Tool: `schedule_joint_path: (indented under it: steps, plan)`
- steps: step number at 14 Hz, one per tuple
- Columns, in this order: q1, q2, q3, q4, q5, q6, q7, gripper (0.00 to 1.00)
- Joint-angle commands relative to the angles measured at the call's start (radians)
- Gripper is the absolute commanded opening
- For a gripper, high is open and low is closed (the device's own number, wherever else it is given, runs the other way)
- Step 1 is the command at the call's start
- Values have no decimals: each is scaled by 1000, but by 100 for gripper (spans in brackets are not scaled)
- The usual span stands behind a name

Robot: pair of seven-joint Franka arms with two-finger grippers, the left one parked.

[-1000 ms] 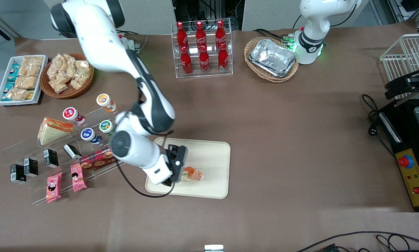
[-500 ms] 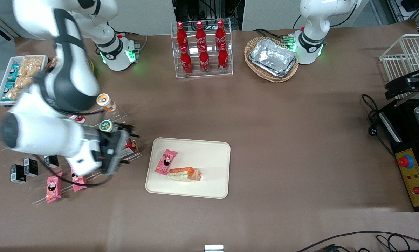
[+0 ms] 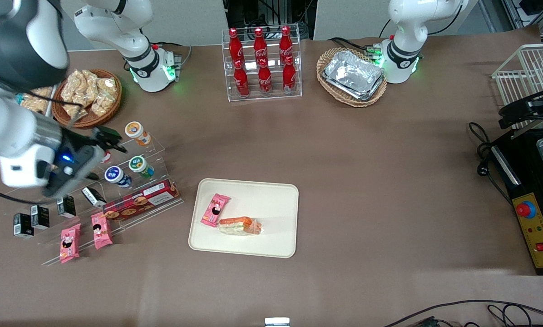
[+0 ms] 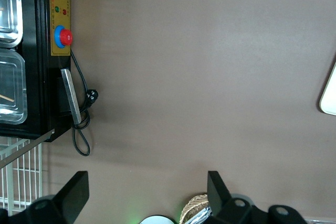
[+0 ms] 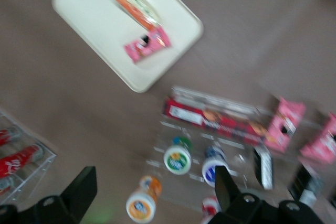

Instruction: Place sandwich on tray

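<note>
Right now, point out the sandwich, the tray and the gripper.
sandwich (image 3: pixel 239 225), front view, middle of the wrapped wedge.
tray (image 3: pixel 271 200), front view, bare surface.
gripper (image 3: pixel 108 138), front view, between open fingertips, above the acrylic shelf.

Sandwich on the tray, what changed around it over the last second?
The claw let go of the sandwich and pulled away to the clear snack rack toward the working arm's end, fingers open. Its leaving uncovered a pink snack packet beside the sandwich. The sandwich and the tray stayed put.
</note>
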Motion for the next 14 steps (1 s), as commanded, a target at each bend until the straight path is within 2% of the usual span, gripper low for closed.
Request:
schedule_joint_path:
  steps: [1, 3, 6, 10, 12, 14]
  plan:
    - [-194, -117, 177, -148, -170, 18, 167, 100]
    - [-291, -198, 258, -252, -196, 70, 285, 100]
    - [-329, -283, 259, -389, -209, 159, 339, 100]
    - [-369, -262, 243, -357, -183, 173, 376, 100]
    - [-368, -260, 227, -343, -125, 160, 461, 100]
    - [-366, -263, 227, -343, -129, 143, 485, 100]
